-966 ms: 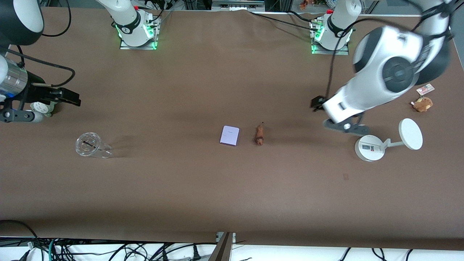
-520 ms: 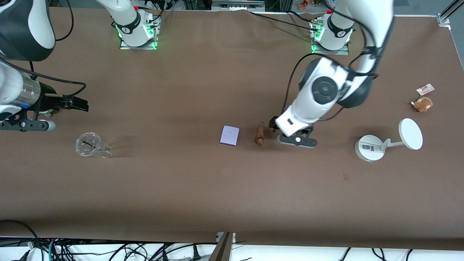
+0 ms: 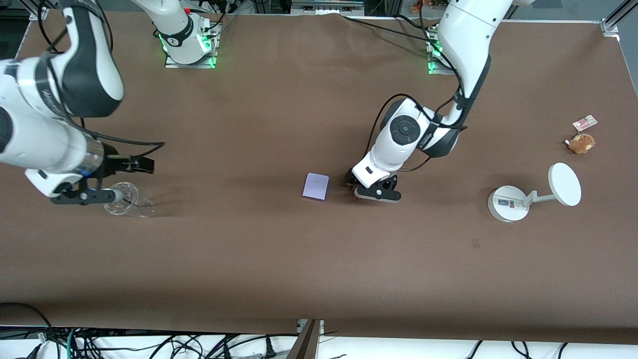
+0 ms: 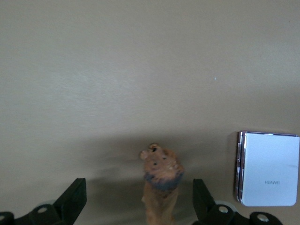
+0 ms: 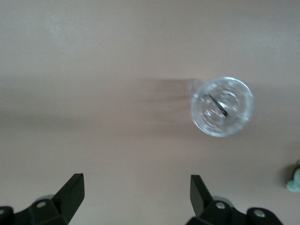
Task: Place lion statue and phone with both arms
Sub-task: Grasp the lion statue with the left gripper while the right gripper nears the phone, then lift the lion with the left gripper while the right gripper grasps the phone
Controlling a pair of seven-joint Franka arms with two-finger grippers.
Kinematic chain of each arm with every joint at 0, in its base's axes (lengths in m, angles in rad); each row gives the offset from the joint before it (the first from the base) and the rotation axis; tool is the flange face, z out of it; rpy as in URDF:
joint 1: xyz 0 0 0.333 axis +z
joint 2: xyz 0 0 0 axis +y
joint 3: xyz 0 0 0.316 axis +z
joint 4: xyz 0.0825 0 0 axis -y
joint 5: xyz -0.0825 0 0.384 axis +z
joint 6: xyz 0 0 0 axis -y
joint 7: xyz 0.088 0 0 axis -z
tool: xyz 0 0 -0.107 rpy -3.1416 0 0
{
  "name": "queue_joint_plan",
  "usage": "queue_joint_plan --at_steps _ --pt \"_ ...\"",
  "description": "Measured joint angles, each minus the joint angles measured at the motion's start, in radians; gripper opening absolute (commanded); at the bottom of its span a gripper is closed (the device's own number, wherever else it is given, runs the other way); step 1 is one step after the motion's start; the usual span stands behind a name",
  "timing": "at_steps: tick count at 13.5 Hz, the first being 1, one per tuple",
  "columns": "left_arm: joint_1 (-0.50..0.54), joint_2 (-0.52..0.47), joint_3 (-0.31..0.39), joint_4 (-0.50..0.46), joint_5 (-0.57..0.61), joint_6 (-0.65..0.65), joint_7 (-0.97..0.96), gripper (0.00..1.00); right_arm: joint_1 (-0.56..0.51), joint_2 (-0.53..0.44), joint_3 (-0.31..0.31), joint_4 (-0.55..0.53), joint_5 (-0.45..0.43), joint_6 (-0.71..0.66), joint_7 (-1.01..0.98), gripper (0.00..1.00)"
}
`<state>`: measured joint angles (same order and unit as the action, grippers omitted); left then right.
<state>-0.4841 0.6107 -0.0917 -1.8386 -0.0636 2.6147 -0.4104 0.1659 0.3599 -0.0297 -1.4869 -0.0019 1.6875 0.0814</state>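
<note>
The lion statue point(image 4: 161, 180), a small orange-brown figurine, lies on the brown table between the open fingers of my left gripper point(image 4: 138, 201), nearer to one finger. In the front view my left gripper point(image 3: 376, 193) is low over it and hides it. The phone point(image 3: 315, 186), a pale lavender slab, lies flat just beside it toward the right arm's end; it also shows in the left wrist view point(image 4: 268, 174). My right gripper point(image 3: 84, 196) is open and empty point(image 5: 136, 194) beside a clear glass point(image 3: 127, 200).
The clear glass point(image 5: 222, 106) has a dark stick inside. A white round-based stand point(image 3: 508, 203) with a disc, a brown plush point(image 3: 581, 143) and a small card point(image 3: 584, 122) sit at the left arm's end. A bit of grey-green plush point(image 5: 295, 180) shows.
My left arm swung from beside the white stand to over the lion statue. My right arm moved from the table's end to the glass. The phone has not moved.
</note>
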Motion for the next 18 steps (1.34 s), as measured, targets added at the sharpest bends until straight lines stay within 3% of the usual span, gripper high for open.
queue_joint_plan --at_steps 1,2,3,5,6,7,11,14,18 --pt "-0.005 0.013 0.0 0.0 0.0 0.025 -0.002 1.0 0.015 0.016 0.001 0.0 0.0 0.021 0.007 1.0" --pt "-0.008 0.025 0.0 0.0 0.0 0.04 -0.003 0.9 0.029 0.03 0.001 0.0 0.0 0.04 0.029 1.0" --pt "-0.011 0.031 0.0 0.0 0.0 0.048 -0.003 0.64 0.041 0.044 0.001 0.0 0.0 0.06 0.052 1.0" --pt "-0.016 0.034 0.001 0.0 0.0 0.054 -0.003 0.27 0.062 0.074 0.002 0.0 0.0 0.093 0.081 1.0" --pt "-0.018 0.034 0.001 0.001 0.0 0.055 -0.003 0.12 0.071 0.089 0.002 0.0 0.002 0.109 0.09 1.0" --pt "-0.019 0.034 0.001 0.003 0.0 0.055 -0.003 0.06 0.08 0.104 0.002 0.0 0.005 0.128 0.106 1.0" --pt "-0.018 0.011 0.004 0.015 0.0 0.029 -0.003 0.02 0.126 0.161 0.004 0.0 0.008 0.194 0.195 1.0" --pt "0.01 -0.081 0.032 0.037 0.0 -0.185 -0.004 0.02 0.185 0.199 0.006 0.001 0.01 0.245 0.306 1.0" --pt "0.197 -0.16 0.047 0.045 0.049 -0.325 0.127 0.02 0.304 0.255 0.01 0.001 0.031 0.369 0.552 1.0"
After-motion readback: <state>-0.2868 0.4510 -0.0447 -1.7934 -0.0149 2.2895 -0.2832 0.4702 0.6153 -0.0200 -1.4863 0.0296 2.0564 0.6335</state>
